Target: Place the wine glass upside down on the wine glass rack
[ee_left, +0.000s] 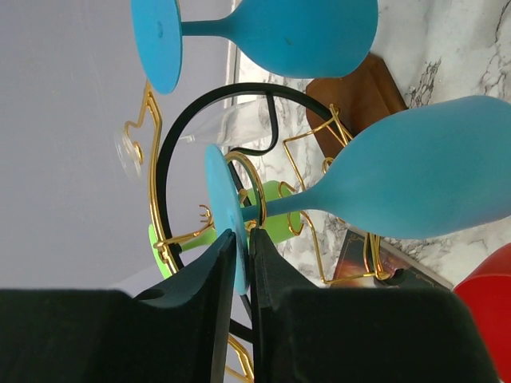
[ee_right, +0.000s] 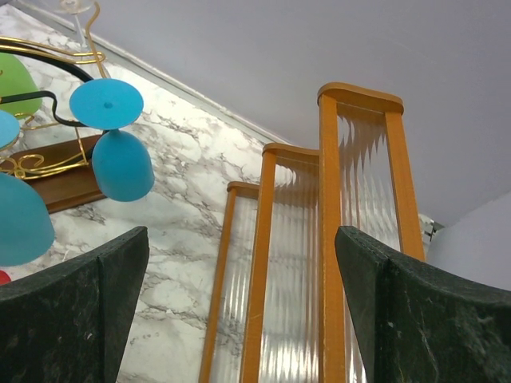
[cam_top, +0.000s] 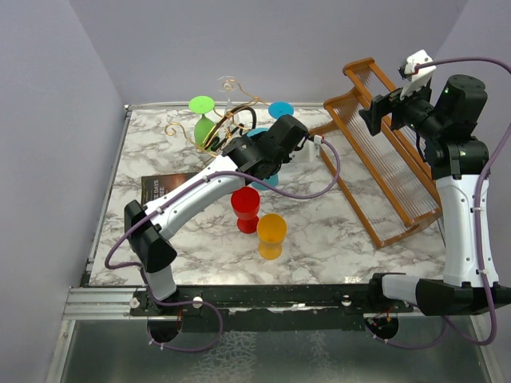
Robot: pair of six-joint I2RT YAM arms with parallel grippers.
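**A:** Step in hand: seating the blue wine glass (ee_left: 415, 179) on the wine glass rack (ee_left: 351, 89). How do we do it well?

**B:** We hold the glass inverted, foot uppermost and bowl hanging, as the right wrist view shows it. We judge that the stem should slide along a free stretch of the rack's gold wire until the foot rests across the wire on both sides. Only then should the grip ease. A second blue glass (ee_left: 303, 32), already hung, lies close beside ours, and a green glass (ee_left: 275, 227) sits just behind. The approach should therefore be slow and level, lest bowl strike bowl. Whether the foot already bears on the wire, we cannot tell.

**A:** And the end effectors?

**B:** The left end effector (ee_left: 242, 239) is almost closed. Its two dark fingers (ee_left: 200, 319) pinch the thin edge of the glass's foot disc. Stem and bowl project beyond the grip, above the marble counter (ee_left: 471, 48). The right end effector (ee_right: 239, 231) is spread wide and grasps nothing. We see it raised beside the orange-brown slatted rack (ee_right: 331, 199), well apart from the work.
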